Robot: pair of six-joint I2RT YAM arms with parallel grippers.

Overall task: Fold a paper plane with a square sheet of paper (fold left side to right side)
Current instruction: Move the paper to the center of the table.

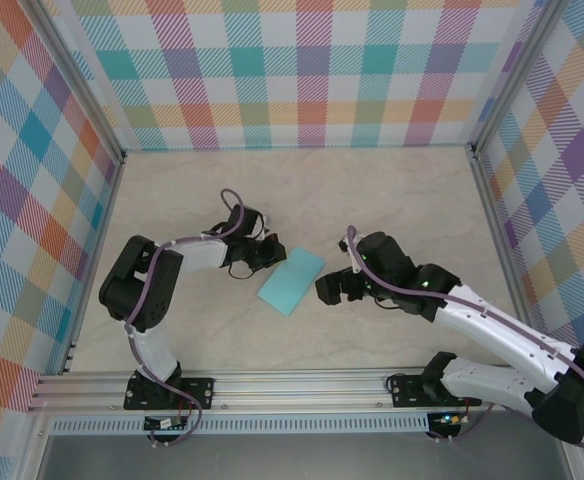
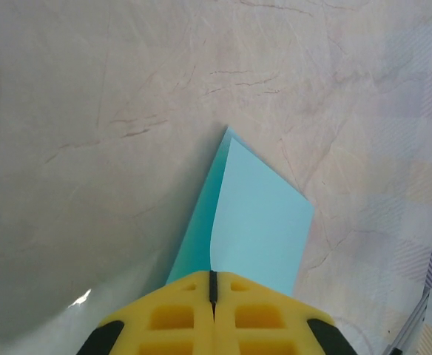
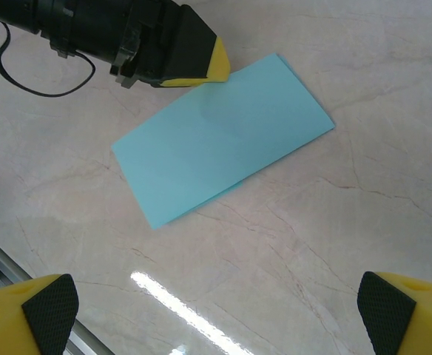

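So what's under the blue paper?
The paper is folded double, so its lower layer peeks out beneath the top one. Both lie on the pale marbled table. The patch of table directly below is covered, so it can't be seen.

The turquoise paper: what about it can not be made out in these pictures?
- Left wrist view: the near edge of the paper is hidden behind the left gripper, shut on it.
- Top view: too small to tell whether the folded edges line up.
- Right wrist view: the lower layer lies mostly under the upper one.
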